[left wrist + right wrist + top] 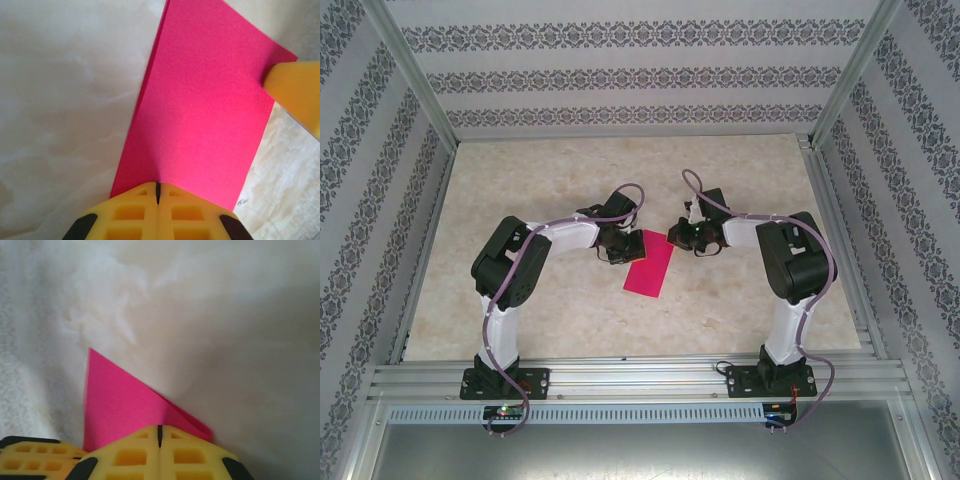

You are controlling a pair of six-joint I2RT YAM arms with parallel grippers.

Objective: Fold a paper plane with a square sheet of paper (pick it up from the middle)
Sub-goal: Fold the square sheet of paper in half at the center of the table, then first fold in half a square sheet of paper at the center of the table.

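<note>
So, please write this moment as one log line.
magenta-pink paper sheet: folded rectangle on marble table | left gripper: jaws shut, partway along sheet | right gripper: jaws shut, at corner

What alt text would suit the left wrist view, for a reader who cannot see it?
A magenta-pink sheet of paper, folded into a long rectangle, lies on a pale marbled table. The shut yellow left gripper rests partway along its length, and the right gripper touches its far right corner.
</note>
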